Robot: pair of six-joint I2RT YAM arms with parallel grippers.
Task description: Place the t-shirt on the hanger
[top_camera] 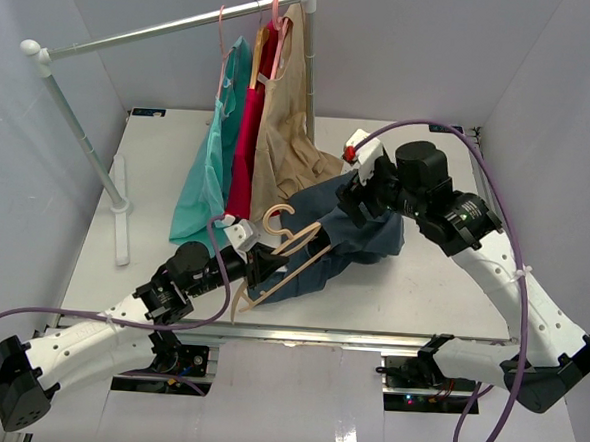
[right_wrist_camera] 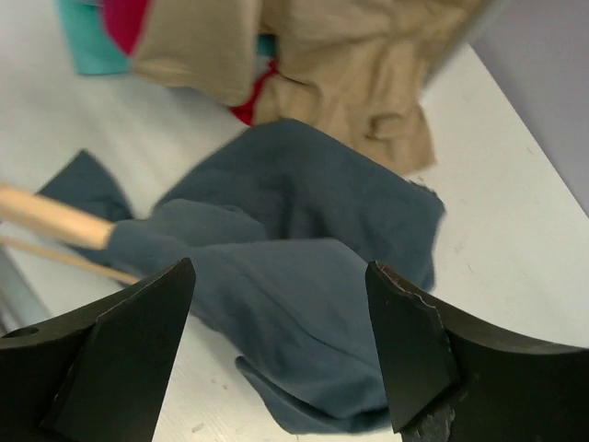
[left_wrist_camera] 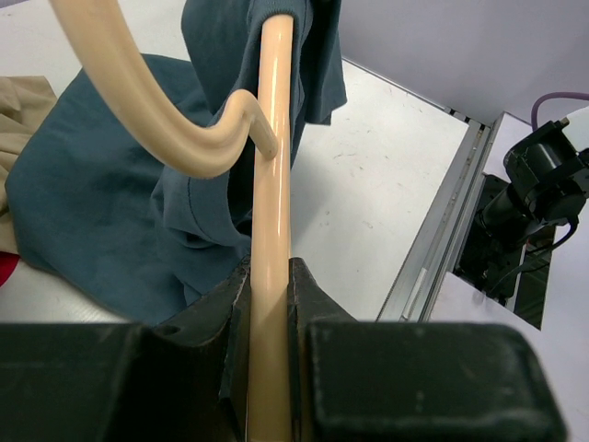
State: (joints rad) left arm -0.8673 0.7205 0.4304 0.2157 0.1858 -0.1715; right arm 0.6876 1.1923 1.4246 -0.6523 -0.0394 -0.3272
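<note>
**One end in, the rest to be drawn over**

The left claw (left_wrist_camera: 269,276) is closed tight on the hanger (left_wrist_camera: 273,166), pinching its wooden bar and holding it tilted above the table (top_camera: 441,290). The far end of that bar disappears into the shirt (top_camera: 369,236). The hook (left_wrist_camera: 156,120) curves bare in front of the cloth. The rest of the shirt lies crumpled on the table, just beside the hem of the beige garment (right_wrist_camera: 368,101) hanging from the rail (top_camera: 167,25). The right claw (right_wrist_camera: 279,276) hangs over the shirt with its fingers spread wide, gripping nothing.

The step in hand looks like a fresh grasp, to draw the shirt along the hanger and over its other end. To do it well, the right claw should come down near the collar or the free shoulder, not on the loose middle. It should pinch one edge rather than a thick bunch. The pull should run along the bar toward the hook, since pulling upward could slip the dressed end off. The left claw only needs to hold firm. The beige hem lies close enough to be caught by mistake.
</note>
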